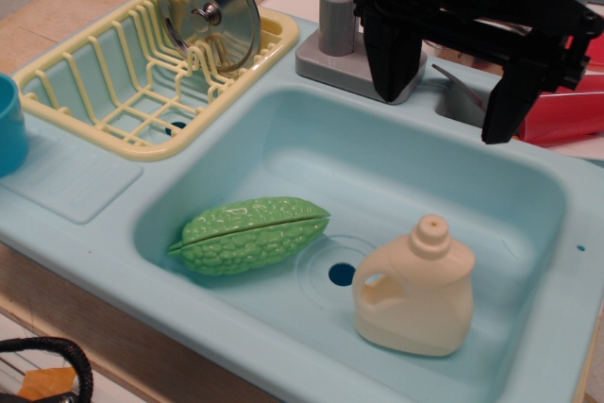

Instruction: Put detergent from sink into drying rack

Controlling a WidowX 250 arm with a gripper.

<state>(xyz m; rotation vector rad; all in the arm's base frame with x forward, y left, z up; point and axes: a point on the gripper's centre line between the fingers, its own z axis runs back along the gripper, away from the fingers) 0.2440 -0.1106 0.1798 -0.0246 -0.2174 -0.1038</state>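
Detergent (415,292) stands upright in the sink (528,186), cap up, well below the released, empty gripper (448,106)

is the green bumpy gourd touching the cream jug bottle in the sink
Apart: the only view shows bare blue basin floor and the drain hole between the bumpy green gourd and cream plastic jug bottle.

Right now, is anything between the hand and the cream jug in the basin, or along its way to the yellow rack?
Nothing visible blocks the open black hand from the cream plastic detergent jug. The bumpy green gourd lies left of the jug in the light-blue sink, toward the pale-yellow drying rack, where a steel pot lid fills the back slots.
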